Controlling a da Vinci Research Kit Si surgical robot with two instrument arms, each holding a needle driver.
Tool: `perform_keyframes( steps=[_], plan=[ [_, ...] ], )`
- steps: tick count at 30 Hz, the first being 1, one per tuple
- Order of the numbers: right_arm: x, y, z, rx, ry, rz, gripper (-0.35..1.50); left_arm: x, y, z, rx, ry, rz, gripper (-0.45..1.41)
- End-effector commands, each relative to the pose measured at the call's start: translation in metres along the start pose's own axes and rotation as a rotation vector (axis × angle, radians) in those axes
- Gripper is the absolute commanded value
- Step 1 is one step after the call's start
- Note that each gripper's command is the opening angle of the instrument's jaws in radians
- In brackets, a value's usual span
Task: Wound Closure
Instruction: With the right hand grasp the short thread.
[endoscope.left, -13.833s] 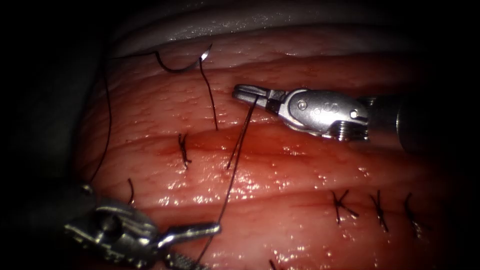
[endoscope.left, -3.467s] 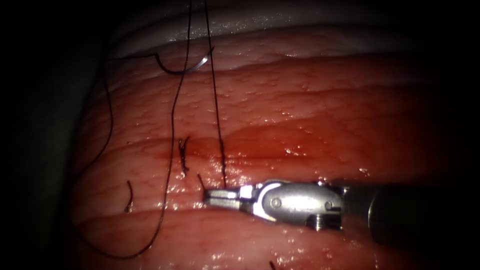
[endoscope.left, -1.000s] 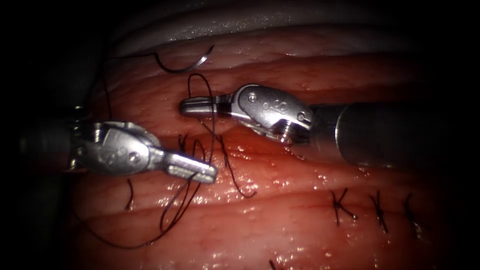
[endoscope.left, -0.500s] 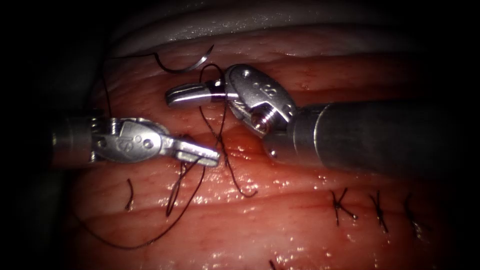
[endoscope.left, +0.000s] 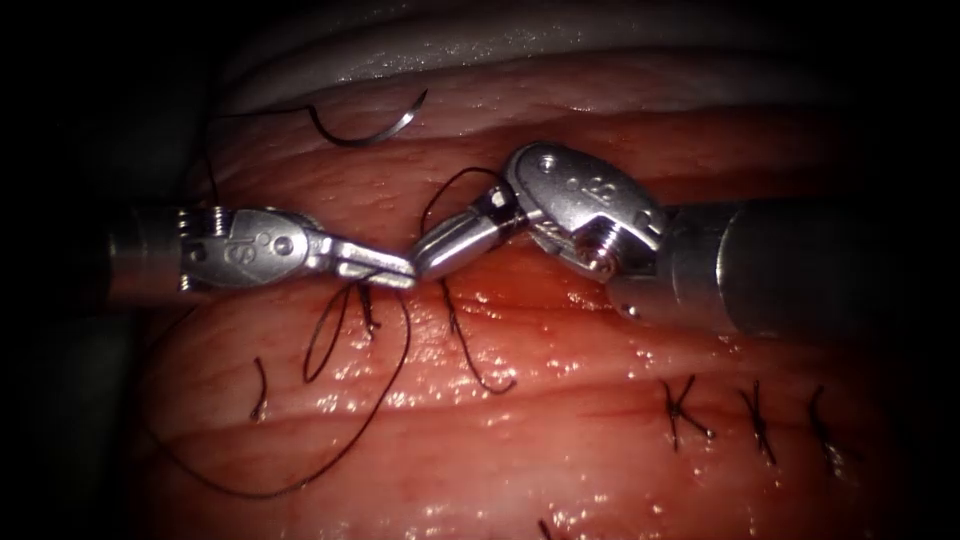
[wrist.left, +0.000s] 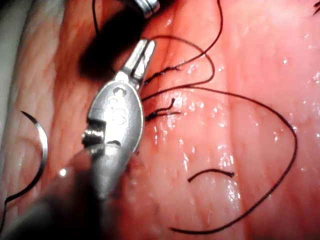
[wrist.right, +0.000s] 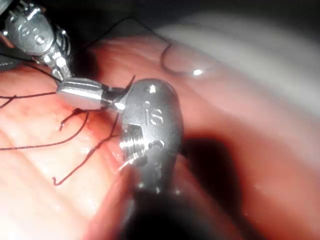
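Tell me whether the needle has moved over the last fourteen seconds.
No. The needle lies free at the tissue's far edge, same spot, held by neither tool.

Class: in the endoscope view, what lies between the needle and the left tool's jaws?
Bare tissue separates the needle, lying free, from the left tool, which holds thread.

The endoscope looks down on the tissue (endoscope.left: 560, 440) from above and in front, taking in both tools from a moderate distance. The left wrist camera looks along its shaft, very close on the left hand (wrist.left: 142, 55). The right wrist camera likewise sits close behind the right hand (wrist.right: 80, 95). All three views share the curved needle (endoscope.left: 365, 130) (wrist.left: 40, 150) (wrist.right: 175, 67) lying on the tissue.
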Motion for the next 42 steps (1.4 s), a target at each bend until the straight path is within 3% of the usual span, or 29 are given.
perform_keyframes(
  steps=[1,8,9,11,13,16,22,32,35,36,37,38,39,42],
  plan=[
    [-0.001,0.0005,0.0003,0.012,-0.01,-0.027,-0.35,-0.0004,-0.0004,0.0003,0.0,0.003,0.0,-0.45],
    [-0.0022,-0.0015,0.0006,0.117,-0.013,-0.056,-0.32,-0.0006,-0.0009,-0.0003,0.004,0.012,-0.003,-0.45],
    [-0.0022,-0.0018,0.0007,0.13,-0.011,-0.059,-0.05,-0.0007,-0.0009,-0.0003,0.005,0.01,-0.003,-0.45],
    [-0.0024,-0.0026,0.0007,0.157,-0.008,-0.066,0.32,-0.0009,-0.0009,-0.0005,0.01,0.006,-0.001,-0.45],
    [-0.0025,-0.0031,0.0006,0.155,-0.007,-0.059,0.49,-0.0011,-0.0008,-0.0005,0.011,0.004,-0.006,-0.45],
    [-0.0026,-0.0038,0.0005,0.164,-0.015,-0.054,1.19,-0.0014,-0.0006,-0.0004,0.012,0.002,-0.014,-0.45],
    [-0.0036,-0.0045,0.0003,0.171,-0.023,-0.063,1.25,-0.0017,0.0003,0.0002,0.015,-0.004,-0.017,-0.45],
    [-0.0058,-0.0053,0.001,0.197,-0.034,-0.083,1.21,-0.0007,0.0015,0.0014,0.02,-0.011,-0.017,-0.45],
    [-0.0061,-0.0051,0.001,0.195,-0.037,-0.085,1.11,-0.0005,0.0017,0.0015,0.022,-0.014,-0.016,-0.45],
    [-0.0061,-0.005,0.001,0.194,-0.037,-0.085,1.01,-0.0005,0.0018,0.0016,0.022,-0.014,-0.016,-0.45],
    [-0.0061,-0.0049,0.001,0.194,-0.036,-0.085,0.76,-0.0004,0.0019,0.0017,0.022,-0.015,-0.015,-0.45],
    [-0.0062,-0.0047,0.001,0.193,-0.036,-0.085,0.12,-0.0004,0.0021,0.0017,0.022,-0.015,-0.013,-0.45],
    [-0.0062,-0.0046,0.001,0.192,-0.036,-0.085,-0.35,-0.0004,0.0022,0.0018,0.022,-0.016,-0.012,-0.45],
    [-0.0059,-0.0039,0.0012,0.194,-0.079,-0.065,-0.35,-0.0005,0.0029,0.002,0.021,-0.018,-0.006,-0.45]
  ],
)
